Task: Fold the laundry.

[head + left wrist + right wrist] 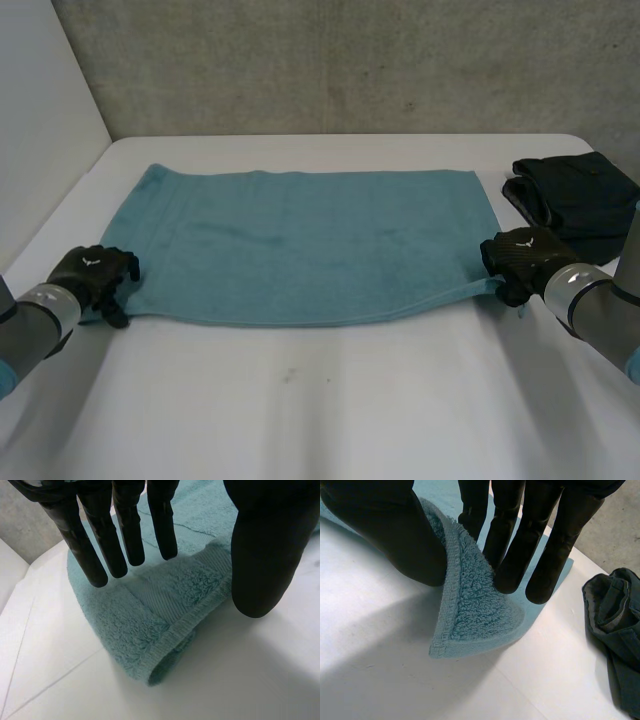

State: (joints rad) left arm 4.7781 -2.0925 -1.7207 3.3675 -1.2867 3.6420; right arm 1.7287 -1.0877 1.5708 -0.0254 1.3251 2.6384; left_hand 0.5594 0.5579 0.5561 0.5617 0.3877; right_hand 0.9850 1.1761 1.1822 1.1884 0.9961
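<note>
A teal towel (310,245) lies spread flat across the white table (330,400), long side left to right. My left hand (90,272) is at its near left corner. In the left wrist view that corner (150,615) is rolled up under the straight fingers (125,525), with the thumb (265,555) standing apart beside the hem, so nothing is pinched. My right hand (522,255) is at the near right corner. There the thumb (385,530) and fingers (515,545) pinch the lifted towel corner (475,605) between them.
A dark crumpled garment (580,195) lies at the table's right side, just beyond my right hand, and appears beside it in the right wrist view (615,625). A grey wall runs behind the table. Bare tabletop stretches in front of the towel.
</note>
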